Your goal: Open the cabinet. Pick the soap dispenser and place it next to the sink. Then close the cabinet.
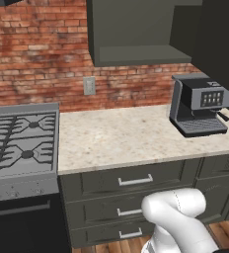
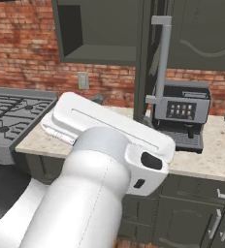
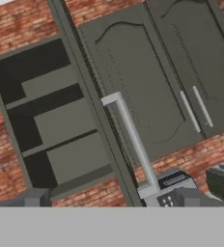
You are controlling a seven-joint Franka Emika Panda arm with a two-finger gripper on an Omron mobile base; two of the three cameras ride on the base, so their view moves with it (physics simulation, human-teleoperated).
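At the bottom of the hand view the gripper [image 3: 111, 198] has its two dark fingertips [image 3: 35, 198] spread wide apart with nothing between them. It faces the cabinet [image 3: 56, 116], whose door stands swung open edge-on, its long silver bar handle [image 3: 133, 142] running up the middle of the view. Behind the door edge the shelves [image 3: 65, 120] of the cabinet lie bare and dark; beside it hang more closed arched-panel doors [image 3: 201, 67] with paired slim handles. From the base views, a red brick wall [image 1: 37, 54] backs a pale speckled counter [image 1: 116, 136]. A grey coffee machine [image 1: 198, 106] stands on the counter under the cabinets, a gas stove [image 1: 20, 143] sits at the left, and an outlet plate [image 1: 89, 85] is set in the brick. Dark drawers [image 1: 133, 180] with short handles run below, over a wooden floor [image 1: 225, 232]. I cannot find the soap dispenser or the sink.
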